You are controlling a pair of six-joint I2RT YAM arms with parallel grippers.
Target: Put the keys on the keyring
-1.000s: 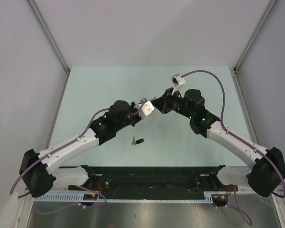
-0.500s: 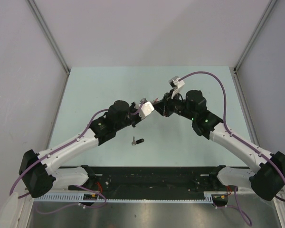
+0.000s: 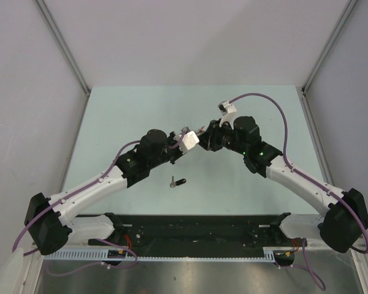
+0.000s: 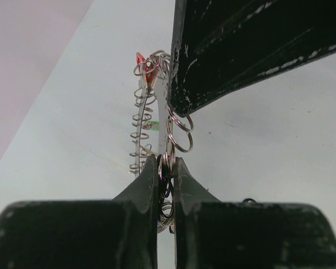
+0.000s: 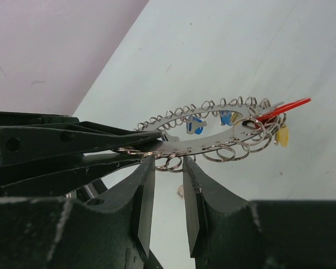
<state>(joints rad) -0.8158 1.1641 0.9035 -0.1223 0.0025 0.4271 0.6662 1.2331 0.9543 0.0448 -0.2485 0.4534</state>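
Note:
The keyring (image 5: 213,140) is a flat silver ring fringed with many small wire rings, held in the air between both grippers. It carries keys with a red head (image 5: 285,106), a blue head (image 5: 196,124) and a yellow head (image 5: 281,136). My left gripper (image 4: 166,163) is shut on the keyring's edge (image 4: 169,140). My right gripper (image 5: 165,165) is open, its fingertips either side of a small wire ring under the keyring. A black-headed key (image 3: 178,182) lies loose on the table in front of the grippers (image 3: 200,133).
The pale green table (image 3: 122,116) is walled by grey panels at the back and sides. The arms' black base rail (image 3: 196,226) runs along the near edge. A purple cable (image 3: 276,104) loops over the right arm.
My right wrist has shifted and turned a little beside the keyring. The left arm and the black-headed key have not moved.

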